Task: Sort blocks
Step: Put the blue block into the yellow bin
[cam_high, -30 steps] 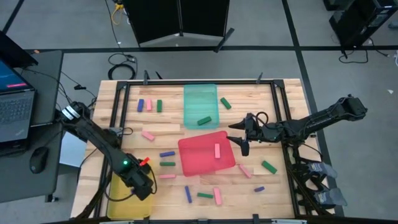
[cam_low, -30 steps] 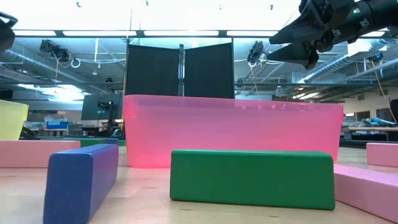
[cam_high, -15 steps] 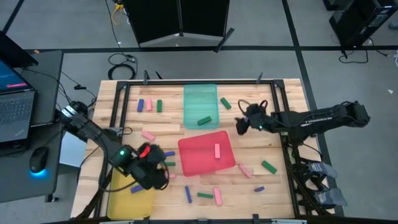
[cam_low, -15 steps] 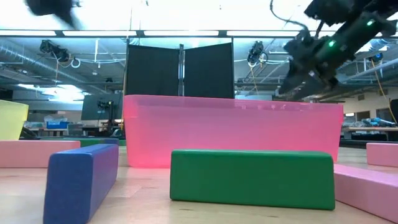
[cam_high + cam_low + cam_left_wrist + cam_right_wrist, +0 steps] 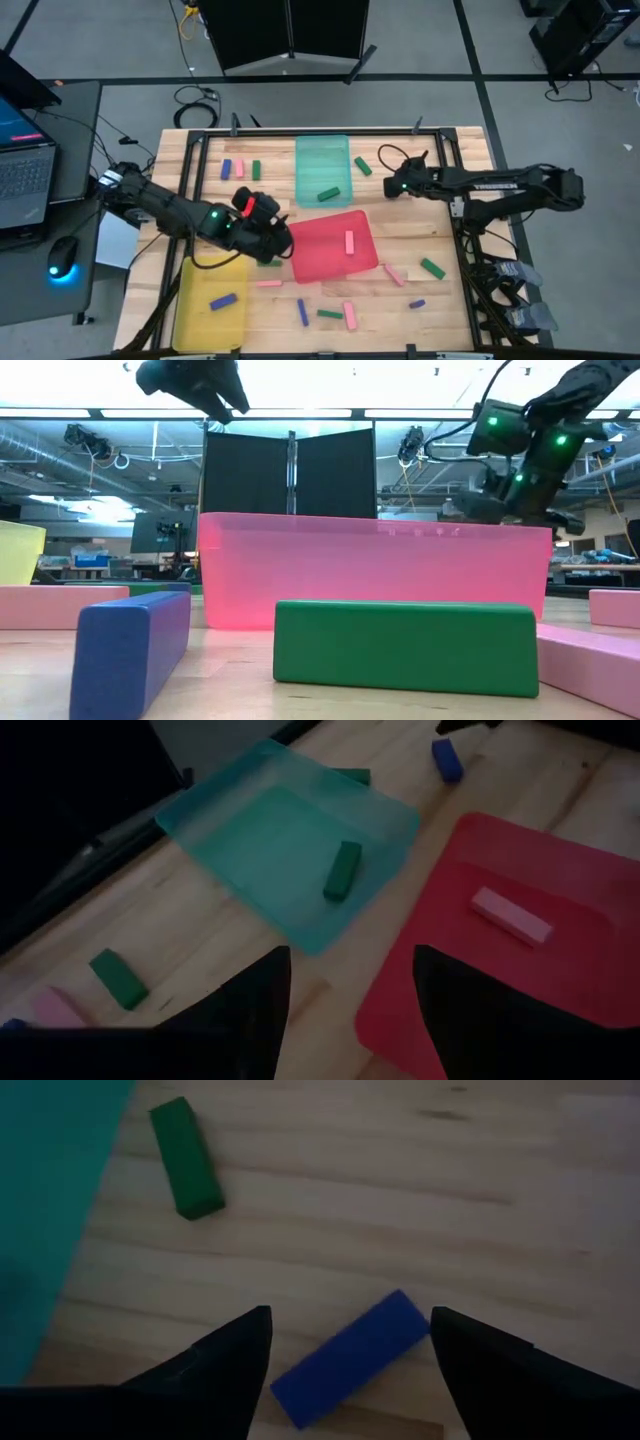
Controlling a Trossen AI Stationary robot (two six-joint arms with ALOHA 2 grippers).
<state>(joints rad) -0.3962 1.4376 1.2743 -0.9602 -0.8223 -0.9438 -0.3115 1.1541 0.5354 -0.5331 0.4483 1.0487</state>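
Blue, green and pink blocks lie scattered on the wooden table. One blue block (image 5: 222,300) lies in the yellow tray (image 5: 195,315), a green block (image 5: 328,194) in the teal tray (image 5: 322,152), and a pink block (image 5: 349,241) in the red tray (image 5: 335,262). My left gripper (image 5: 280,240) hangs open and empty over the red tray's left edge (image 5: 350,960). My right gripper (image 5: 390,187) is open, low over the table right of the teal tray. A blue block (image 5: 350,1360) lies on the wood between its fingers (image 5: 350,1320), untouched. A green block (image 5: 185,1155) lies just beyond.
Three blocks (image 5: 240,169) stand side by side at the far left. More blocks (image 5: 330,314) lie near the table's near edge, and a green one (image 5: 432,267) at the right. In the low view a green block (image 5: 405,645) and a blue block (image 5: 130,650) sit before the red tray (image 5: 375,570).
My left gripper has moved from above the yellow tray toward the far right, up to the red tray's left edge; a blue block now lies in the yellow tray where it stood. My right gripper has moved toward the far edge and down, over the blue block.
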